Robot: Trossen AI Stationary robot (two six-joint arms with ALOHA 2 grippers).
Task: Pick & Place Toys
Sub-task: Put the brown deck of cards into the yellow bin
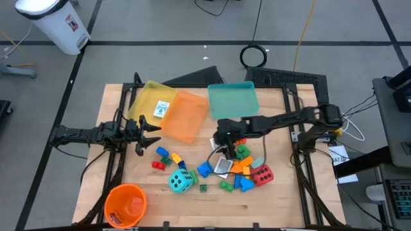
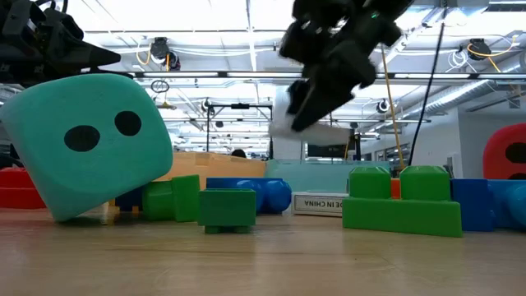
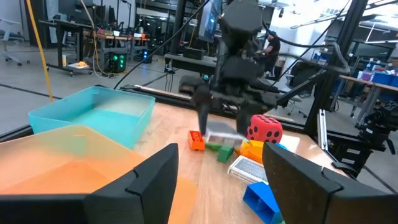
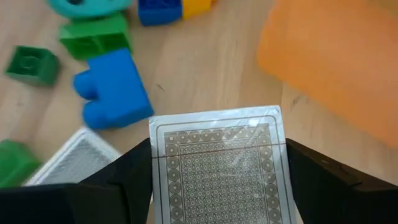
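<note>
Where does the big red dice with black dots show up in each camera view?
High view: the red dice with black dots lies at the right end of the toy pile.
Low view: its red curve shows at the right edge.
Left wrist view: it stands right of centre, behind the bricks.
Right wrist view: not in it.
Shared landmark: the translucent orange tray, seen in the high and both wrist views.
</note>
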